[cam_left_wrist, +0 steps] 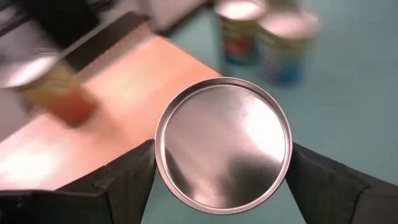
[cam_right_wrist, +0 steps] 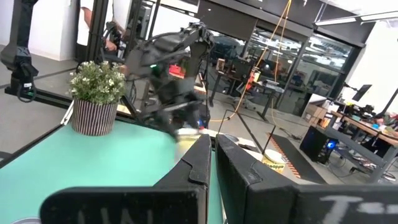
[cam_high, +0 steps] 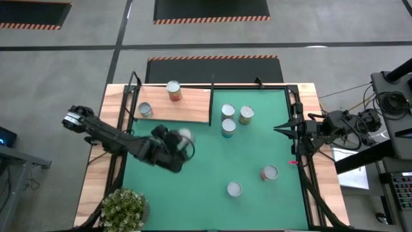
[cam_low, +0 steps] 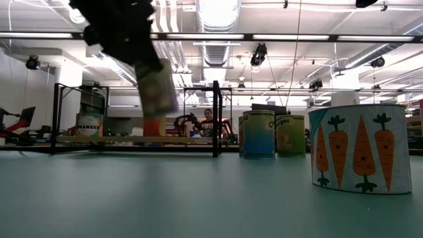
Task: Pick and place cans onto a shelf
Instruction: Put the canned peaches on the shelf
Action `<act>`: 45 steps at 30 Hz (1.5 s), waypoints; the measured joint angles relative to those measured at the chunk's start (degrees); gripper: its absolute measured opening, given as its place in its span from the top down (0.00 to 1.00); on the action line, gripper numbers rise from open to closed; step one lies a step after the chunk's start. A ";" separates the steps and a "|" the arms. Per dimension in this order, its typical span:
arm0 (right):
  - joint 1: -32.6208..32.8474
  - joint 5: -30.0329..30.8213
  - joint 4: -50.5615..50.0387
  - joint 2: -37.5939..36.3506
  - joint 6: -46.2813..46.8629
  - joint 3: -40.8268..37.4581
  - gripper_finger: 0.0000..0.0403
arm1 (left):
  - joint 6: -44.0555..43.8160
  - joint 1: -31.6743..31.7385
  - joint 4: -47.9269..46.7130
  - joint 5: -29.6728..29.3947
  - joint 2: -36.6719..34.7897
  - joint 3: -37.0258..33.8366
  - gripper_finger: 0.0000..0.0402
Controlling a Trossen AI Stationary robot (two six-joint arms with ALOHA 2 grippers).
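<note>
My left gripper [cam_high: 182, 138] is shut on a can [cam_left_wrist: 222, 144] with a silvery round top, above the green mat just near of the shelf [cam_high: 174, 106]. In the low view the can [cam_low: 157, 86] hangs high above the table. The light-wood shelf bears two cans [cam_high: 173, 90] [cam_high: 145, 110], standing on their bases. Three cans [cam_high: 228, 111] [cam_high: 246, 115] [cam_high: 228, 127] stand on the mat right of the shelf, and two more [cam_high: 269, 173] [cam_high: 234, 189] stand nearer the front. My right gripper [cam_high: 283, 129] is shut and empty at the mat's right edge. My left gripper pinches the can's side wall [cam_left_wrist: 287, 155] between its two fingers [cam_left_wrist: 124, 180], on opposite sides just below the top rim. The fingers come in at a slant, well off straight down. The can is lifted clear of the table and hangs a little tilted below the fingers.
A potted plant [cam_high: 123, 209] stands at the table's near left corner. A dark frame [cam_low: 216, 119] rises around the shelf. The carrot-printed can [cam_low: 360, 149] stands close to the low camera. Bare green mat [cam_high: 193, 187] lies in the near middle.
</note>
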 joint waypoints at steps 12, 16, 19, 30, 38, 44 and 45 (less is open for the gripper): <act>0.02 0.00 -0.12 0.04 -0.02 0.00 0.97 | 1.20 25.01 -4.70 8.22 -0.09 2.43 0.25; 0.02 0.00 -0.35 0.04 -0.02 0.00 0.97 | 2.46 28.39 -6.84 9.87 -0.09 2.26 0.25; 0.00 0.00 -0.34 0.04 0.00 0.00 0.97 | 4.62 29.88 -6.57 10.52 -0.11 2.26 0.25; 0.02 0.00 -0.35 0.02 0.42 0.00 0.97 | 9.60 35.47 -5.87 13.39 -0.11 2.26 0.25; 0.02 0.00 -0.34 0.02 0.42 0.00 0.97 | 11.80 37.08 -3.25 13.36 0.97 2.24 0.25; 0.01 0.00 -0.36 0.02 0.42 0.00 0.97 | 12.46 37.26 -2.97 13.35 1.72 2.24 0.25; 0.02 0.00 -0.36 0.02 0.42 0.00 0.97 | 12.56 37.26 -2.95 13.34 1.89 2.24 0.25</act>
